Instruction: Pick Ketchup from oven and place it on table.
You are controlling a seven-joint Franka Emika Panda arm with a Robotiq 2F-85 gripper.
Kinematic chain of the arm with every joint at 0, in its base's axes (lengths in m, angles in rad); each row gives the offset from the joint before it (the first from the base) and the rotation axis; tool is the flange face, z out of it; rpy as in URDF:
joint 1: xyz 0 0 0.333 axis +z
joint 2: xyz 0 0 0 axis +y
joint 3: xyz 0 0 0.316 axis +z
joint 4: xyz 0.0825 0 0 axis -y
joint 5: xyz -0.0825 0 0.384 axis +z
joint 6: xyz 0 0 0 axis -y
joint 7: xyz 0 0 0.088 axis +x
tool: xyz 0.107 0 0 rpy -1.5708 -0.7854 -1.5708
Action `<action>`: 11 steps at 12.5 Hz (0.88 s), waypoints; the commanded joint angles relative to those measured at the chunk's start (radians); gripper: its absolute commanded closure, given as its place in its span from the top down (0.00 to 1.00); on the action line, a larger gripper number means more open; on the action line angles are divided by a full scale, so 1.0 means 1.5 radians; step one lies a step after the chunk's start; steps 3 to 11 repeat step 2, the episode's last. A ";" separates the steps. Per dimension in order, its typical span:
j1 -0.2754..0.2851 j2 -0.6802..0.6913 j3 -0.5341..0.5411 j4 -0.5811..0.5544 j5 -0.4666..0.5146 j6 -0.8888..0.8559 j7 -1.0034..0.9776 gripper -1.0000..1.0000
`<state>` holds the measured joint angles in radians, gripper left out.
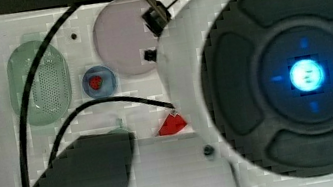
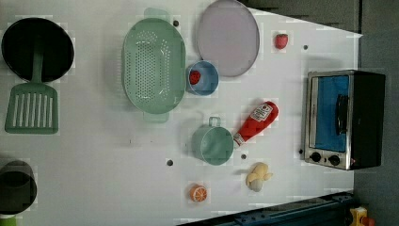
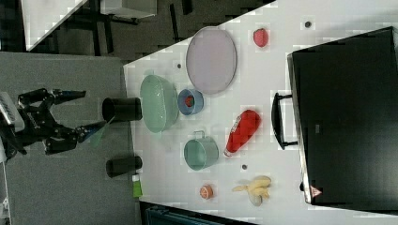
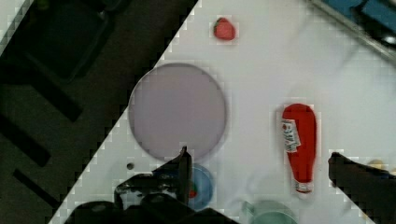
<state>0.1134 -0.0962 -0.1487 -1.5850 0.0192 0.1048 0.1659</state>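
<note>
One ketchup (image 2: 257, 123) bottle is lying on the table (image 2: 103, 165) between the single oven (image 2: 346, 118) and one green cup (image 2: 213, 143); two strawberries are showing; the gripper (image 3: 70, 112) is hanging wide open, empty

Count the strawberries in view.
2. One strawberry lies loose on the table, at the lilac plate's right in the left view. The other strawberry sits in the small blue bowl. More could be hidden behind other items.

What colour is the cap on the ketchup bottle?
White. The ketchup lies on the table; its cap shows best in the left view.
</note>
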 commanded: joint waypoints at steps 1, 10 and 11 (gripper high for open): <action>-0.002 0.065 0.006 0.006 0.005 -0.078 0.015 1.00; -0.003 0.065 0.006 0.007 0.005 -0.090 0.015 1.00; -0.003 0.065 0.006 0.007 0.005 -0.090 0.015 1.00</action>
